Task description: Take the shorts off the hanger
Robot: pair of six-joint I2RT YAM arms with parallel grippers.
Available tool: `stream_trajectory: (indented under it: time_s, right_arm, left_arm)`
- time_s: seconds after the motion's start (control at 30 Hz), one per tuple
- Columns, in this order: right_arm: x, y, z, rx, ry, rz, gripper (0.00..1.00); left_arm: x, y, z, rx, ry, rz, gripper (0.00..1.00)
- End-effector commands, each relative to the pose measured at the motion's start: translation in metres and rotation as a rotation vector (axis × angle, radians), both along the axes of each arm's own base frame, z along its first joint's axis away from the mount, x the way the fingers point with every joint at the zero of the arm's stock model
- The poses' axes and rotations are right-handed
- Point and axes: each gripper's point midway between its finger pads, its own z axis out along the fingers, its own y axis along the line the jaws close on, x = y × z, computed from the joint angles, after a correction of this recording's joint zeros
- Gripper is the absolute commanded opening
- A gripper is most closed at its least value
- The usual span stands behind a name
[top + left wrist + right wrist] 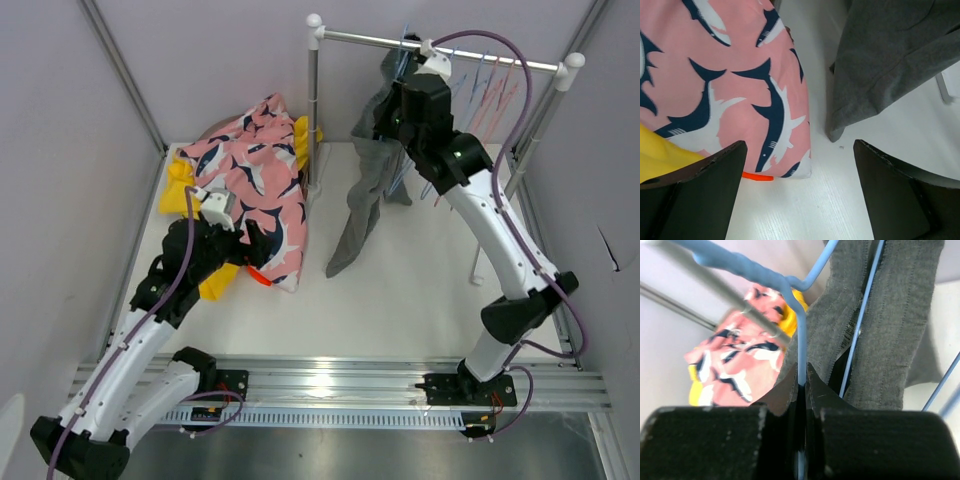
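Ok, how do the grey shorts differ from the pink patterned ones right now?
The grey shorts hang from a blue hanger on the rail; the pink shorts lie draped over yellow cloth. The grey are plain; the pink carry dark-blue shapes. The right gripper is shut on the grey pair's hanger; the open left gripper hovers over the pink pair's edge. Both are soft cloth.

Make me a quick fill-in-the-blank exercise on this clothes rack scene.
The right end effector is shut on a ____ hanger.
The only shorts hanging from the rack are ____.
The left end effector is ____, gripping nothing.
The pink shorts carry dark-blue ____ shapes.
Missing words: blue; grey; open; shark.
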Motion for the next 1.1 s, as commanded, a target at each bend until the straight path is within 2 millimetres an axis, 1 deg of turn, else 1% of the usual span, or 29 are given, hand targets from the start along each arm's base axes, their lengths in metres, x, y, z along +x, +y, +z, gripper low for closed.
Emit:
stream_trajectory:
  time_s: [0.0,0.03,0.07,0.1,0.13,0.17,0.2,0.23,0.27,0.3,0.33,0.37,0.4,0.43,0.47,0.5,0.53,0.57,0.6,0.63,0.67,0.73,0.77,0.87,0.9,0.93,0.97,1.0,1.07]
  right_arm:
    - [-0.049,-0.022,0.102,0.123,-0.225,0.001,0.00]
    - [-0.054,-0.022,0.105,0.129,-0.231,0.007,0.00]
    - [-0.064,-0.020,0.112,0.144,-0.240,0.020,0.00]
    - [-0.069,-0.019,0.113,0.148,-0.240,0.029,0.00]
    - [-0.071,-0.017,0.107,0.145,-0.229,0.032,0.00]
    - [-0.081,-0.015,0.112,0.158,-0.239,0.048,0.00]
    - [-0.085,-0.013,0.110,0.166,-0.236,0.053,0.00]
    - [-0.086,-0.010,0.096,0.153,-0.213,0.053,0.00]
    - [-0.096,-0.011,0.102,0.173,-0.230,0.062,0.00]
    - [-0.100,-0.011,0.100,0.189,-0.225,0.062,0.00]
    - [-0.103,-0.011,0.097,0.195,-0.225,0.064,0.00]
    - [-0.107,-0.013,0.093,0.200,-0.222,0.065,0.00]
    - [-0.109,-0.012,0.090,0.208,-0.215,0.067,0.00]
    - [-0.110,-0.012,0.089,0.210,-0.213,0.067,0.00]
    - [-0.111,-0.011,0.085,0.210,-0.208,0.069,0.00]
    - [-0.112,-0.013,0.086,0.212,-0.207,0.068,0.00]
    - [-0.113,-0.013,0.086,0.216,-0.207,0.067,0.00]
    - [-0.114,-0.013,0.085,0.216,-0.204,0.070,0.00]
    - [-0.115,-0.013,0.086,0.219,-0.205,0.072,0.00]
    - [-0.116,-0.013,0.086,0.220,-0.206,0.072,0.00]
    - [-0.116,-0.013,0.086,0.220,-0.206,0.070,0.00]
    - [-0.117,-0.015,0.088,0.225,-0.211,0.067,0.00]
    - [-0.117,-0.015,0.087,0.225,-0.211,0.067,0.00]
    - [-0.119,-0.016,0.087,0.230,-0.207,0.065,0.00]
    - [-0.119,-0.017,0.084,0.228,-0.202,0.061,0.00]
    - [-0.121,-0.017,0.086,0.237,-0.208,0.064,0.00]
    - [-0.123,-0.019,0.087,0.247,-0.210,0.062,0.00]
    - [-0.124,-0.020,0.085,0.250,-0.209,0.062,0.00]
    - [-0.126,-0.022,0.082,0.259,-0.210,0.057,0.00]
  left_arm:
    - [-0.002,-0.030,0.026,-0.047,-0.032,-0.090,0.95]
    - [-0.006,-0.039,0.033,-0.060,-0.023,-0.108,0.95]
    - [-0.004,-0.046,0.040,-0.066,-0.024,-0.116,0.95]
    - [-0.006,-0.053,0.051,-0.085,-0.035,-0.131,0.95]
    - [-0.013,-0.069,0.064,-0.107,-0.062,-0.187,0.96]
    - [-0.016,-0.079,0.070,-0.121,-0.078,-0.217,0.96]
    - [-0.027,-0.095,0.081,-0.150,-0.100,-0.276,0.97]
    - [-0.032,-0.106,0.098,-0.187,-0.149,-0.325,0.99]
    - [-0.038,-0.114,0.106,-0.205,-0.170,-0.361,0.99]
    - [-0.047,-0.129,0.113,-0.216,-0.187,-0.420,0.99]
    - [-0.050,-0.138,0.123,-0.236,-0.222,-0.456,0.99]
    - [-0.057,-0.148,0.126,-0.243,-0.234,-0.506,0.99]
    - [-0.065,-0.162,0.128,-0.238,-0.245,-0.560,0.99]
    - [-0.070,-0.170,0.128,-0.239,-0.250,-0.598,0.99]
    - [-0.072,-0.177,0.132,-0.247,-0.268,-0.617,0.99]
    - [-0.077,-0.189,0.128,-0.238,-0.260,-0.648,0.99]
    - [-0.079,-0.194,0.125,-0.233,-0.252,-0.663,0.99]
    - [-0.081,-0.199,0.131,-0.251,-0.275,-0.676,0.99]
    - [-0.083,-0.207,0.127,-0.253,-0.266,-0.692,0.99]
    - [-0.085,-0.211,0.123,-0.255,-0.263,-0.706,0.99]
    - [-0.087,-0.215,0.125,-0.274,-0.265,-0.716,0.99]
    - [-0.089,-0.224,0.114,-0.267,-0.243,-0.737,0.99]
    - [-0.092,-0.228,0.115,-0.273,-0.248,-0.749,0.99]
    - [-0.086,-0.235,0.105,-0.259,-0.237,-0.733,0.98]
    - [-0.083,-0.237,0.106,-0.265,-0.249,-0.716,0.95]
    - [-0.080,-0.238,0.107,-0.266,-0.252,-0.710,0.91]
    - [-0.076,-0.241,0.103,-0.258,-0.248,-0.700,0.87]
    - [-0.072,-0.244,0.105,-0.262,-0.256,-0.686,0.70]
    - [-0.065,-0.250,0.098,-0.246,-0.246,-0.675,0.55]
